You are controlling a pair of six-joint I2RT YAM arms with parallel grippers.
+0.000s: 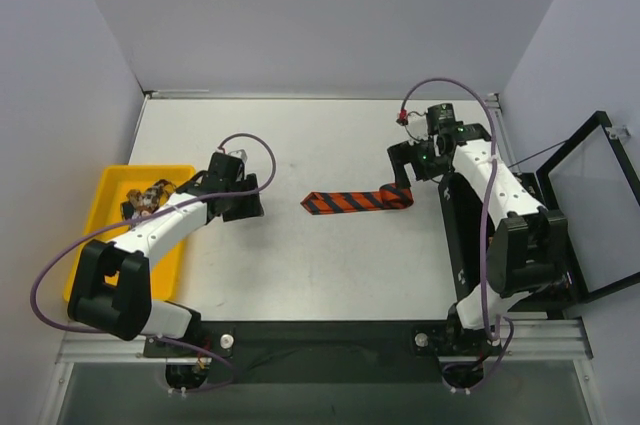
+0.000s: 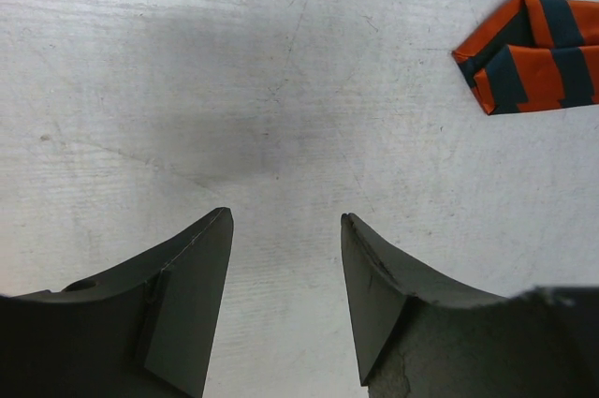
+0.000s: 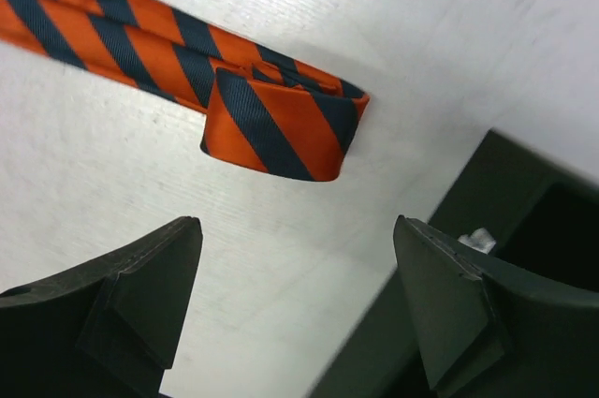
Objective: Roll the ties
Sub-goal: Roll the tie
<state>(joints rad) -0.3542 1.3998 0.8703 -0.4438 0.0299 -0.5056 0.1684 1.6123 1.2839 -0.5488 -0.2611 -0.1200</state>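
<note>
Now our right gripper [image 3: 295, 226], jaws wide and empty, hangs just beside the tie [image 3: 281, 126], which stretches away leftward.

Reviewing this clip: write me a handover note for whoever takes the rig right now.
Left claw: open, empty, over bare table near the pointed end of the orange-and-black striped fabric necktie.
Right claw: open, empty, above that tie's folded-over end.
Done: one fold started.
Left: roll the rest; what look like more patterned ties wait in the yellow plastic bin.
</note>
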